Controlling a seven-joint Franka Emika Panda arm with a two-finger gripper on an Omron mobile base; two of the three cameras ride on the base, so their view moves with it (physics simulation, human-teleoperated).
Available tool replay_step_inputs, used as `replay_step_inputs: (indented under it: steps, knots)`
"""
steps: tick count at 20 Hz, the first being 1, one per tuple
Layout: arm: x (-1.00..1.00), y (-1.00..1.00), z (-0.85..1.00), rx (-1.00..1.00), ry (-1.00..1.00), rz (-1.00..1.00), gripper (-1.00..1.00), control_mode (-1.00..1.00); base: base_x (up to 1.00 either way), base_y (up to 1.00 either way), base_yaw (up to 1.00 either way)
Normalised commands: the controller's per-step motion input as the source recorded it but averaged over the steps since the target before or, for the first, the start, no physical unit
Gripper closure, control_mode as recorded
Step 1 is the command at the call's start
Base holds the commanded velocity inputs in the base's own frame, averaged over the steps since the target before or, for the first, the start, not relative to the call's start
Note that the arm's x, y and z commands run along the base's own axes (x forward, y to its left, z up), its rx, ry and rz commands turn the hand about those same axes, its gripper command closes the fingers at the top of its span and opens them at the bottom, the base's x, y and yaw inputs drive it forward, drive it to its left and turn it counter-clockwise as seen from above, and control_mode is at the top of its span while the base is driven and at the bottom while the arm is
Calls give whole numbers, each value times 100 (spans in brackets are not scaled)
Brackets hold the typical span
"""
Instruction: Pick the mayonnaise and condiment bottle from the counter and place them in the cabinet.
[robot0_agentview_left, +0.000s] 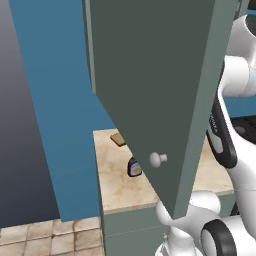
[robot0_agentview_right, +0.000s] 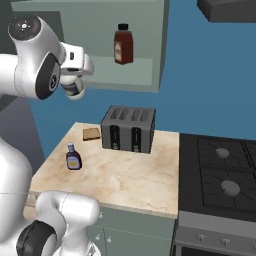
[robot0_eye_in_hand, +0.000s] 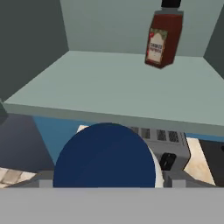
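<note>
My gripper (robot0_agentview_right: 74, 86) is shut on the mayonnaise jar (robot0_agentview_right: 73, 91), white with a blue label, held in the air just left of the open cabinet's shelf (robot0_agentview_right: 100, 70). In the hand view the jar's dark blue round end (robot0_eye_in_hand: 105, 157) covers my fingertips, just below the shelf's front edge (robot0_eye_in_hand: 109, 114). A red-brown condiment bottle (robot0_agentview_right: 123, 45) (robot0_eye_in_hand: 162, 40) stands upright at the back right of the shelf. A small bottle with a dark blue label (robot0_agentview_right: 73, 156) (robot0_agentview_left: 134, 167) stands on the counter (robot0_agentview_right: 125, 180) near its left edge.
The cabinet door (robot0_agentview_left: 150, 90) with its round knob (robot0_agentview_left: 158, 159) hangs open in front of the left base camera. A dark toaster (robot0_agentview_right: 128, 129) and a bread slice (robot0_agentview_right: 91, 133) sit at the back of the counter. A black stove (robot0_agentview_right: 220, 175) adjoins on the right.
</note>
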Motion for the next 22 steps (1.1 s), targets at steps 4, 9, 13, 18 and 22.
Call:
replay_step_inputs:
  steps: [4,9,13,18,22]
  knots:
    - [0,0,13,0,-9,0,100,-100,0,0,0]
    - [10,0,3,0,-7,0,100,-100,0,0,0]
    - [30,-3,0,1,-3,0,100,-100,0,0,0]
    - [36,-7,0,2,-1,0,100,-100,0,0,0]
    - [38,-6,0,2,0,0,100,-100,0,0,0]
